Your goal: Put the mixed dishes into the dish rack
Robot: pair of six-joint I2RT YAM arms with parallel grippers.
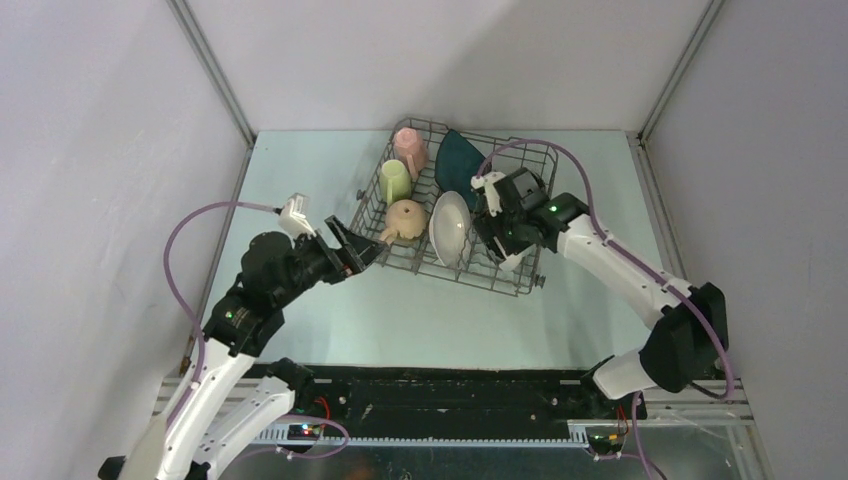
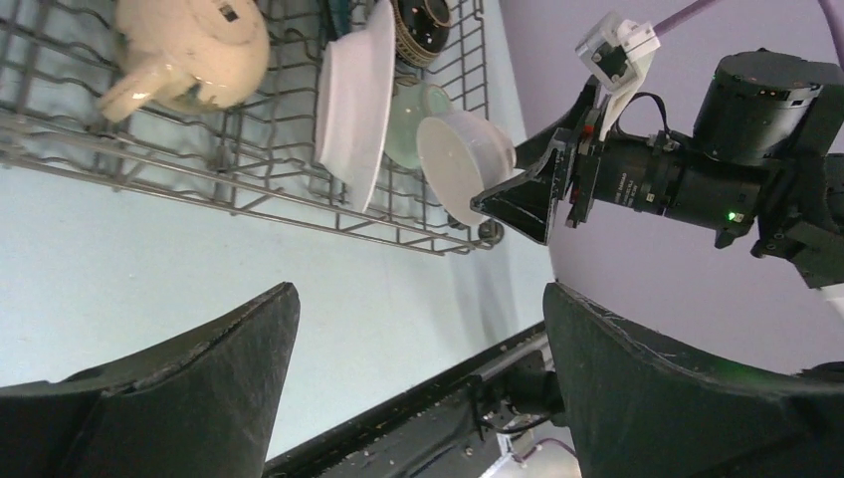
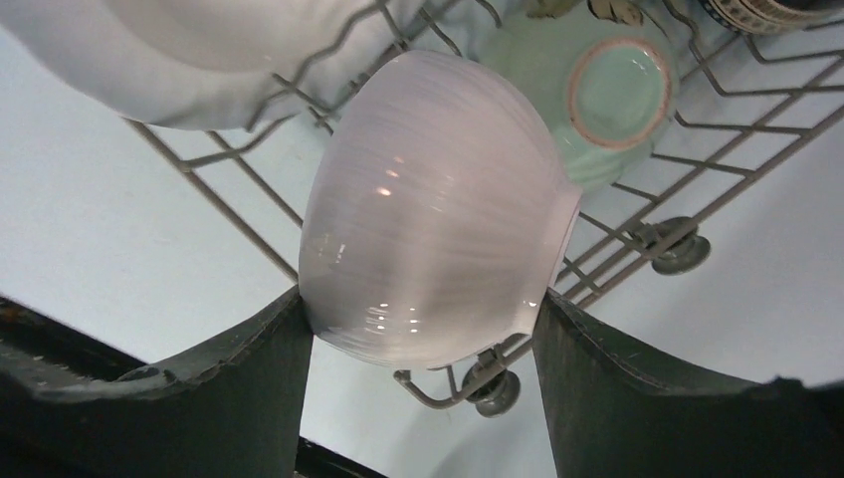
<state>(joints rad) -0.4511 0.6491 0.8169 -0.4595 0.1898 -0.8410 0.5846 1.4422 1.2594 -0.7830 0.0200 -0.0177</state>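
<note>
While our left gripper hovers empty, jaws spread, beside the dish rack, our right gripper clamps the white bowl over the rack's right side. We should lower it between tines, beside the pale green bowl, before releasing.

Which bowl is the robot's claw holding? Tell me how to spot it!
Find the big grey wire dish rack, then look at its near right corner. There the right claw grips a white round ribbed bowl tipped on its side. The pale green bowl next to it rests in the rack untouched, and the white round bowl nearby is wider.
</note>
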